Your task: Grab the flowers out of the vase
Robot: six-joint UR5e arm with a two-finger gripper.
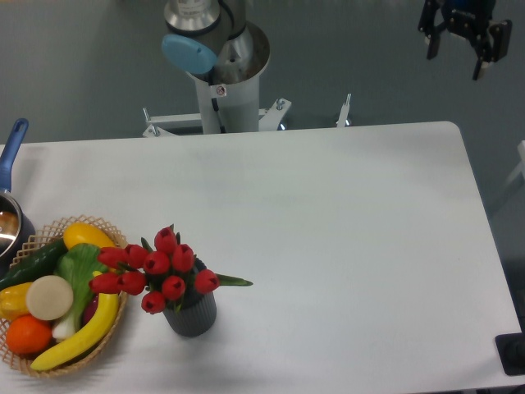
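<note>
A bunch of red tulip flowers [156,269] with green leaves stands upright in a small dark grey ribbed vase [191,315] near the table's front left. My gripper [456,57] hangs high at the top right, beyond the table's far edge and far from the vase. Its two black fingers are spread apart with nothing between them.
A wicker basket [104,343] of fruit and vegetables touches the flowers' left side. A blue-handled pot [8,209] sits at the left edge. The arm's base column [225,90] rises behind the table's far edge. A dark object [513,353] lies at the front right corner.
</note>
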